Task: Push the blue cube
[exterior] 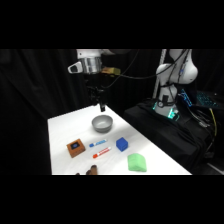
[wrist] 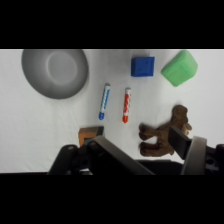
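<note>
The blue cube [exterior: 122, 144] sits on the white table [exterior: 62, 127] to the right of the coloured sticks, between the grey bowl [exterior: 102, 123] and the green wedge [exterior: 136, 163]. In the wrist view the blue cube [wrist: 142, 66] lies near the top, left of the green wedge [wrist: 179, 68]. My gripper [exterior: 101, 106] hangs above the table's far end, just behind the bowl and well away from the cube. Its two fingers rise apart from the bottom of the wrist view, so the gripper [wrist: 132, 139] is open and holds nothing.
A brown block with a blue square [exterior: 76, 147] stands at the left, partly hidden by the linkage in the wrist view. A blue stick [wrist: 104, 101] and a red stick [wrist: 126, 105] lie side by side. A brown plush toy [wrist: 162, 132] lies near the front edge.
</note>
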Robot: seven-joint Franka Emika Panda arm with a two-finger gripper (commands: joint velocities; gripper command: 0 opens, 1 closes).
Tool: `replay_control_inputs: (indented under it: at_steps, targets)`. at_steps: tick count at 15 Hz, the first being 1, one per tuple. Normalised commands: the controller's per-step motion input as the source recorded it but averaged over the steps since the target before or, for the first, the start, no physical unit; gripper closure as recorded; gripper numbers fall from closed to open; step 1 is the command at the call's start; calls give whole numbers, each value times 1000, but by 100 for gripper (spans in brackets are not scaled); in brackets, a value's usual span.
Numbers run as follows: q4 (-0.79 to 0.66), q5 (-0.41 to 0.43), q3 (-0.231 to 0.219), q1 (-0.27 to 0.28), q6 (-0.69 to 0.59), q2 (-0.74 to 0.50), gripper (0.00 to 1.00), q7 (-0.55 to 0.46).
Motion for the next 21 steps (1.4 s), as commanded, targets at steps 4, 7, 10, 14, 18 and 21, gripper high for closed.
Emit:
replay_control_inputs:
  at_steps: [4,7,10,14,18,21]
  targets:
    - [-32,-6,28,-14,40,-14,0,22]
    - [-175,-24,63,36,168,-88,0,75]
    - [-255,-63,76,72,261,-106,0,128]
    - [-269,-77,61,62,302,-80,28,128]
    - [-270,-68,41,34,329,-56,62,103]
    - [-232,-54,41,29,297,-38,86,85]
